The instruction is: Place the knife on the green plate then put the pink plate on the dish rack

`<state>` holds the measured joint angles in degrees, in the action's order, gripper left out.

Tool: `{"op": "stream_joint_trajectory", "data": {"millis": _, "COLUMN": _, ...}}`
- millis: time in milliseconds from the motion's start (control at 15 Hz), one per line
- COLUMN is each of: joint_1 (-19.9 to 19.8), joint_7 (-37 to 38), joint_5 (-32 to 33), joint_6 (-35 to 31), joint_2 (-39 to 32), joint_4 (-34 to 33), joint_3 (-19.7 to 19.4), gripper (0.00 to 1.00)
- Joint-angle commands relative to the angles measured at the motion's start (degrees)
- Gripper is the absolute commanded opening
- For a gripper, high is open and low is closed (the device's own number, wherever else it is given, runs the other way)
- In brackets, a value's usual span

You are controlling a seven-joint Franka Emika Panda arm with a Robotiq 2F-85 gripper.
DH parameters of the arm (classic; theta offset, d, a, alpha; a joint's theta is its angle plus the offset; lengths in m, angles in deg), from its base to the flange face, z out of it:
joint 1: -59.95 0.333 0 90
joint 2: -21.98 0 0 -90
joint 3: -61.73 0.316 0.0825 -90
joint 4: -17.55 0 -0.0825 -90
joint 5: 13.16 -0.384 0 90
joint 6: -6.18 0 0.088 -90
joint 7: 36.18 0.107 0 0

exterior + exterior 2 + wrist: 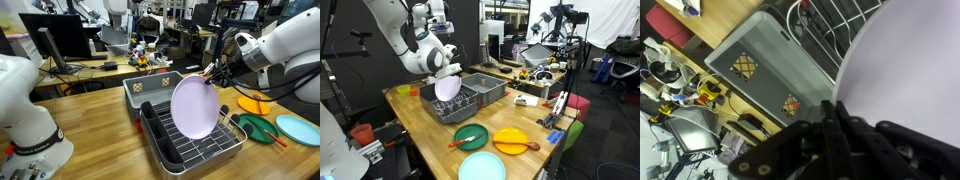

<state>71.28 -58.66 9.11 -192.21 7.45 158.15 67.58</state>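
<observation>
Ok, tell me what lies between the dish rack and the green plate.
Only a bare strip of wooden table separates the dish rack from the green plate, as seen in an exterior view.

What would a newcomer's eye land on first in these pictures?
The large pink plate stands out first, held on edge by the gripper just above the dish rack in the middle of the wooden table. Next comes the red-orange knife, lying on the green plate near the rack.
</observation>
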Motion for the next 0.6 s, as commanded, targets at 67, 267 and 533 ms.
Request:
{"op": "stream_joint_trajectory", "data": {"millis": 67, "joint_1": -1.15, "joint_7": -0.48, "joint_5": 1.51, "joint_6": 0.14, "joint_2": 0.03, "joint_4": -1.45, "joint_3": 0.79, "gripper": 0.01}}
{"op": "stream_joint_trajectory", "data": {"millis": 267, "joint_1": -0.94, "joint_7": -0.48, "joint_5": 1.34, "joint_6": 0.15, "joint_2": -0.04, "joint_4": -2.37, "joint_3": 0.75, "gripper": 0.01}}
{"op": "stream_joint_trajectory", "data": {"millis": 533, "joint_1": -0.98, "joint_7": -0.33, "joint_5": 1.49, "joint_6": 0.4, "joint_2": -0.59, "joint_4": -2.48, "joint_3": 0.94, "gripper": 0.01}}
